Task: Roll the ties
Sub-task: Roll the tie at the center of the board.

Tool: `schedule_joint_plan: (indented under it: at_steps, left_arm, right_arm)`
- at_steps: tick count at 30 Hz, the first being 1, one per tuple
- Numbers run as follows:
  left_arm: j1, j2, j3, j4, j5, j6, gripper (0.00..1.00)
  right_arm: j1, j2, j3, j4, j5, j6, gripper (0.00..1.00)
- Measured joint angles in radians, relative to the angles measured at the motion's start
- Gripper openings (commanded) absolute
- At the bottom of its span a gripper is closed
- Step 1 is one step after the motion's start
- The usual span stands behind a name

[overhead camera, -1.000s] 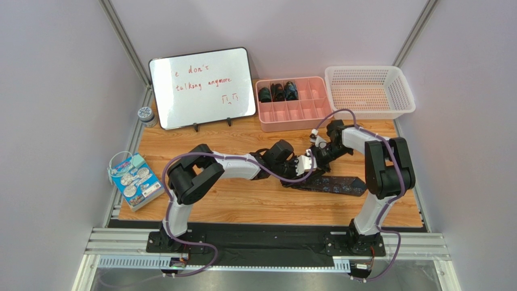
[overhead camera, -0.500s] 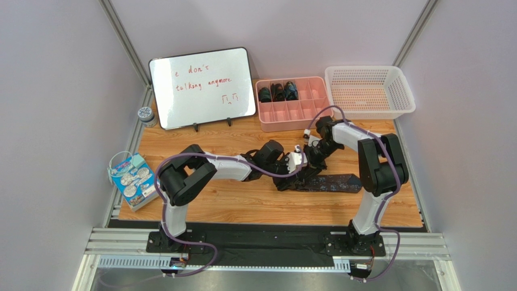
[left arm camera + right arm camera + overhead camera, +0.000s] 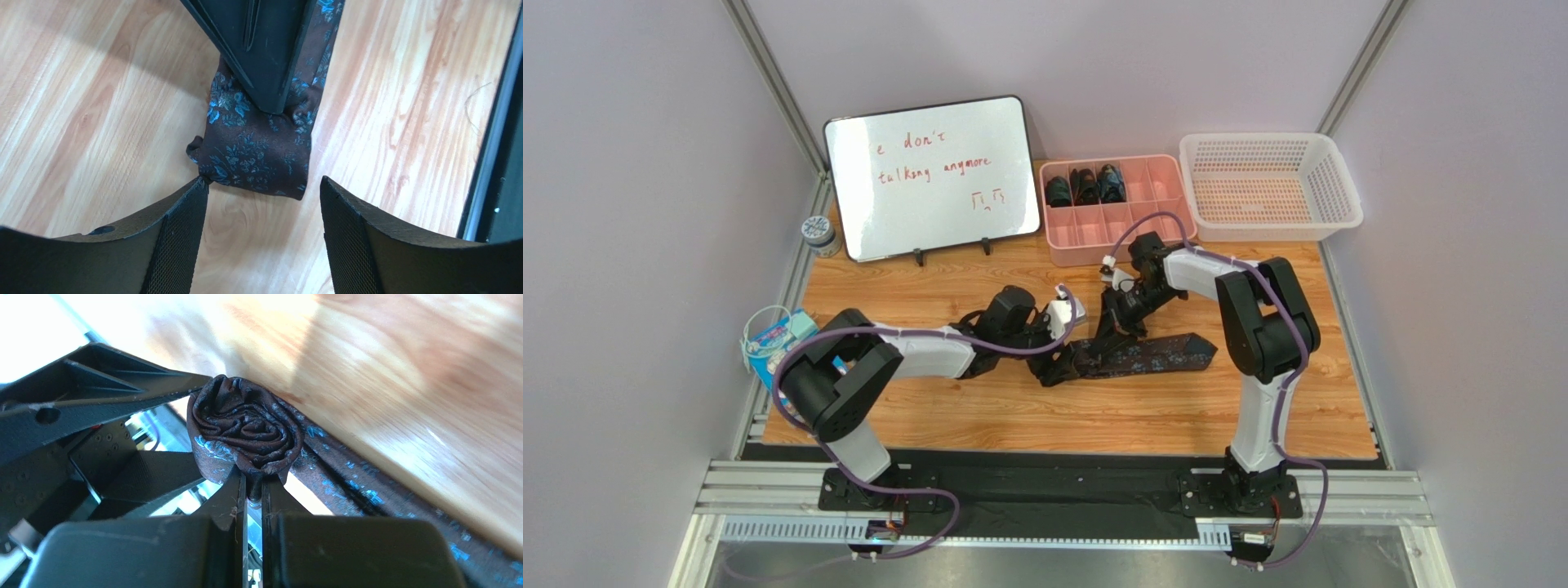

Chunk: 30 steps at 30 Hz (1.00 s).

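Note:
A dark tie (image 3: 1149,357) with small blue flowers lies on the wooden table, partly rolled at its left end. My right gripper (image 3: 1109,333) is shut on the rolled coil (image 3: 245,429), pinching its outer edge, with the unrolled strip (image 3: 380,502) trailing away. In the left wrist view the coil (image 3: 258,150) sits under the right gripper's fingers (image 3: 270,49). My left gripper (image 3: 261,202) is open, its jaws on either side just short of the coil; it shows in the top view (image 3: 1059,355). Three rolled ties (image 3: 1084,186) sit in the pink tray.
A pink divided tray (image 3: 1124,227) and a white basket (image 3: 1269,184) stand at the back right. A whiteboard (image 3: 932,175) stands at the back left, with a small jar (image 3: 817,233) beside it. A packet (image 3: 790,361) lies at the table's left edge.
Both grippers and the tie's coil have moved left across the table. The flat part of the tie has shifted left with them.

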Motion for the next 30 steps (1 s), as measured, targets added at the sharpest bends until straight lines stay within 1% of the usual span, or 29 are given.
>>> schedule_joint_plan:
  at_steps: [3, 4, 5, 9, 10, 11, 13, 19, 22, 23, 25, 26, 28, 29, 30]
  left_arm:
    - [-0.001, -0.044, -0.069, 0.069, -0.001, -0.013, 0.75]
    - [-0.001, -0.051, -0.094, 0.105, -0.001, -0.017, 0.8]
    - [-0.001, -0.054, -0.113, 0.134, 0.0, -0.019, 0.96]
    - [-0.002, -0.055, -0.185, 0.253, 0.004, -0.031, 0.97]
    - [-0.002, -0.055, -0.195, 0.273, 0.005, -0.031, 0.97]
    - [-0.003, -0.055, -0.203, 0.293, 0.006, -0.029, 0.99]
    - [-0.003, -0.055, -0.22, 0.34, 0.015, -0.015, 0.99]
    - [-0.006, -0.015, -0.236, 0.46, 0.026, 0.024, 0.98]
    - [-0.007, 0.041, -0.235, 0.516, 0.021, 0.034, 0.92]
    - [-0.007, 0.064, -0.235, 0.53, 0.02, 0.035, 0.86]
    - [-0.007, 0.104, -0.225, 0.57, 0.023, 0.045, 0.79]
    - [-0.007, 0.122, -0.214, 0.586, 0.025, 0.048, 0.71]
    - [-0.007, 0.155, -0.193, 0.613, 0.035, 0.056, 0.62]
    - [-0.007, 0.164, -0.188, 0.621, 0.045, 0.06, 0.51]
    - [-0.008, 0.17, -0.185, 0.623, 0.056, 0.067, 0.47]
  right_arm:
    - [-0.008, 0.0, -0.045, 0.053, -0.074, -0.017, 0.0]
    - [-0.011, 0.001, -0.056, 0.063, -0.095, -0.026, 0.0]
    - [-0.014, 0.003, -0.063, 0.071, -0.113, -0.035, 0.0]
    - [-0.023, 0.041, -0.063, 0.08, -0.182, -0.076, 0.0]
    - [-0.023, 0.054, -0.059, 0.079, -0.2, -0.084, 0.0]
    - [-0.024, 0.069, -0.053, 0.076, -0.218, -0.088, 0.0]
    - [-0.023, 0.092, -0.04, 0.069, -0.24, -0.092, 0.0]
    - [-0.009, 0.142, 0.001, 0.03, -0.265, -0.091, 0.0]
    - [-0.004, 0.152, 0.013, 0.016, -0.265, -0.089, 0.0]
    - [-0.004, 0.153, 0.014, 0.013, -0.265, -0.089, 0.0]
    - [-0.003, 0.153, 0.015, 0.012, -0.265, -0.089, 0.0]
    - [-0.003, 0.153, 0.015, 0.012, -0.265, -0.089, 0.0]
    - [-0.003, 0.153, 0.015, 0.012, -0.266, -0.092, 0.0]
    - [-0.003, 0.153, 0.015, 0.012, -0.266, -0.093, 0.0]
    - [-0.003, 0.151, 0.015, 0.013, -0.266, -0.094, 0.0]
